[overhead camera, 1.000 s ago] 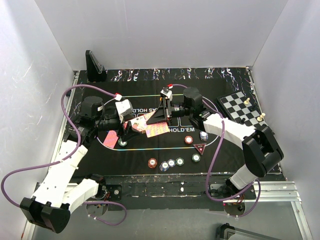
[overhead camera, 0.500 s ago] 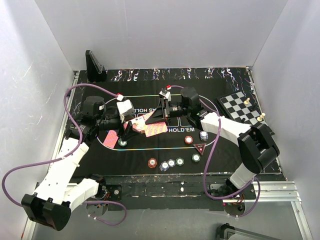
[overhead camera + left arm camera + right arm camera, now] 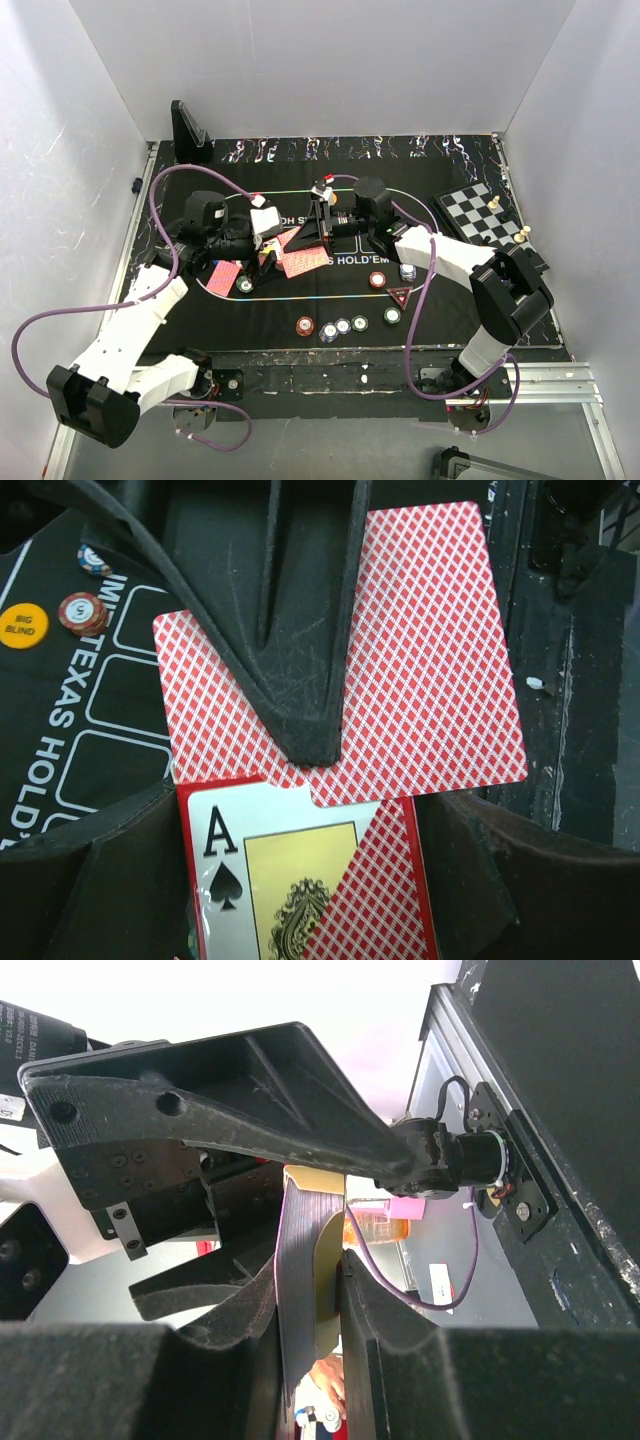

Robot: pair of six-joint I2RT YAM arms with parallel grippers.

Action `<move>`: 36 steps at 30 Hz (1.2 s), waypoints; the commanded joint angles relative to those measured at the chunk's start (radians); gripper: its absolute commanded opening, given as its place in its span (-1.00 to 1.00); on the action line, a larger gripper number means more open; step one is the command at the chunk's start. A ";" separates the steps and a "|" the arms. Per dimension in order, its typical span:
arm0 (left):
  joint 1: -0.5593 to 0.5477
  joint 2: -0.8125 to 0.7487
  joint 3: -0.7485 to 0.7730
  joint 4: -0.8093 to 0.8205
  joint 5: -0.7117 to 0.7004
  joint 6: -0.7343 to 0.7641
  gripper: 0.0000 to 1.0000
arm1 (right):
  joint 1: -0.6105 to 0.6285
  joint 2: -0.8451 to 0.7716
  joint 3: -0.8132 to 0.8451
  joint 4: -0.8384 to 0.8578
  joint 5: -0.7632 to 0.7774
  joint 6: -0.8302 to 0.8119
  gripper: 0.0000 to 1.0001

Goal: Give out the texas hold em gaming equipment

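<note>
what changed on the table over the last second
The left gripper slid toward the middle of the mat, closer to the cards pinched in the right gripper, and its purple cable looped higher. The right gripper edged slightly toward the left one. Nothing was visibly picked up or dropped. The single card, chips, triangular marker and chessboard stayed put.

There it was on the black mat (image 3: 360, 261): white capitals spelling "HOLD'EM", and from the left wrist, up close, "TEXAS HOLD". A round orange disc (image 3: 23, 625) lying on it read "BIG BLIND". The face-up card (image 3: 270, 880) showed an "A" above a black spade. The chip (image 3: 83, 612) beside the disc carried print too small to read.
</note>
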 commanded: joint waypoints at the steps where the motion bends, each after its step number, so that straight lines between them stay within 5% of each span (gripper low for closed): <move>1: -0.024 0.013 0.011 0.014 0.053 0.045 0.52 | 0.010 0.002 0.061 0.105 0.006 0.032 -0.97; 10: -0.024 -0.025 0.024 -0.120 0.023 0.125 0.00 | 0.002 -0.007 0.035 0.116 0.000 0.032 -0.97; 18: -0.024 -0.065 0.027 -0.140 -0.033 0.084 -0.99 | -0.013 -0.021 0.001 0.121 0.000 0.032 -0.97; 29: -0.002 -0.022 -0.053 0.115 -0.218 -0.246 -1.00 | -0.030 -0.024 -0.025 0.084 0.017 0.041 -0.91; 36: 0.043 0.013 -0.064 0.138 -0.221 -0.217 -1.00 | -0.056 -0.025 -0.037 0.070 0.010 0.049 -0.82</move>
